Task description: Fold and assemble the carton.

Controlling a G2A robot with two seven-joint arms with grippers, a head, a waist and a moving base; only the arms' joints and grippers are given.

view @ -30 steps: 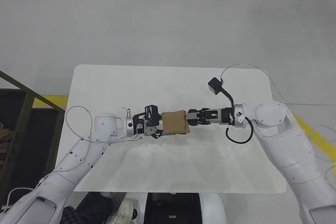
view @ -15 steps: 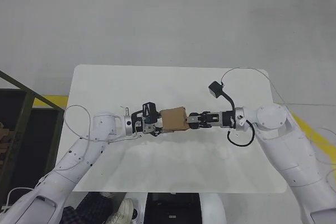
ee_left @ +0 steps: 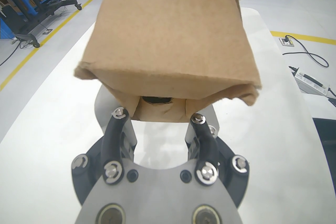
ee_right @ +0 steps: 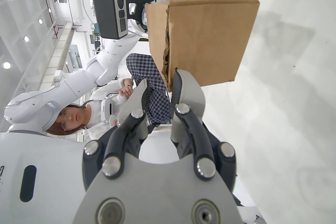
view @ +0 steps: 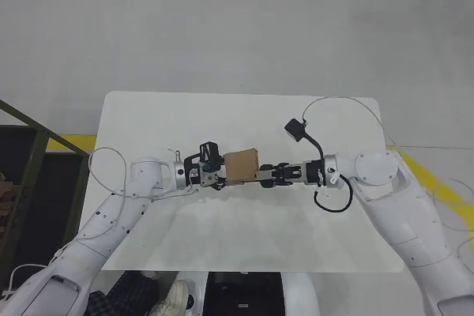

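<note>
The carton (view: 242, 167) sits at the centre of the top view, between the two arms and apparently lifted off the white surface (view: 300, 229). The likeliest trouble is at its right end. The right gripper (ee_right: 161, 86) has its fingers (ee_right: 181, 88) only a little apart, with the carton's ragged corner edge just inside the gap, against one pad and not pinched. If they close off-line, they could crease or tear that worn flap rather than fold it, or push the whole box sideways.

The left gripper (ee_left: 158, 114) clasps the carton's near end panel between its fingers (ee_left: 119, 114). That hold is on soft, frayed cardboard, so a hard shove from the other side could twist the box out of it.

Both arms reach inward nearly level, the left from the left of the frame and the right from the right, with their grippers facing each other across the carton.
</note>
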